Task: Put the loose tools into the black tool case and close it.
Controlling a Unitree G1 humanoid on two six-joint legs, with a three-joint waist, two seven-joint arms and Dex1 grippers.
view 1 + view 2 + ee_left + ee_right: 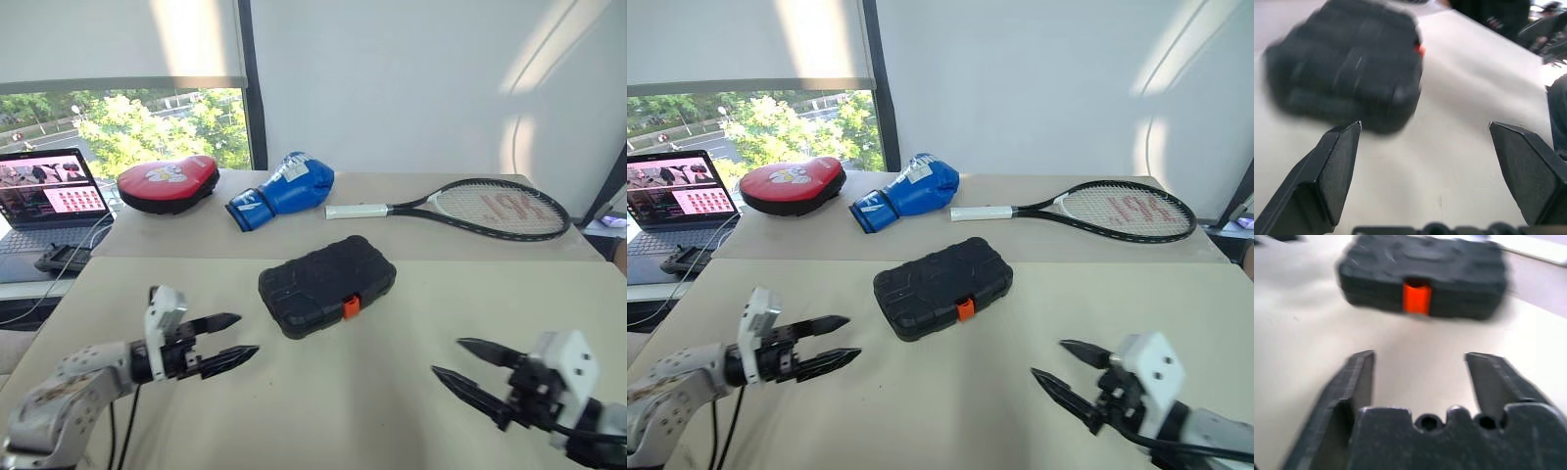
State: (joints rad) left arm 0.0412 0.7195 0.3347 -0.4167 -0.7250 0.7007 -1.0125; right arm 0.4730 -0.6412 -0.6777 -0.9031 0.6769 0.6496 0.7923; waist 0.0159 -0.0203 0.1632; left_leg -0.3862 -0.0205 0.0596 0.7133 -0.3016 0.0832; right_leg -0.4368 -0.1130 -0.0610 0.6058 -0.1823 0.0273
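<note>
A: With the lid down, I see the black textured plastic tool case (327,285), orange latch (351,306) facing me, mid-table (392,411).
B: Claws?
A: Left gripper (227,341) and right gripper (462,364) both spread apart, empty, flanking it, well clear.

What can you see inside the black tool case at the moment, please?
Nothing inside shows: the black tool case lies shut on the table, its orange latch at the front edge. Its lid covers whatever it holds. Both pincers, left and right, are open and apart from it.
</note>
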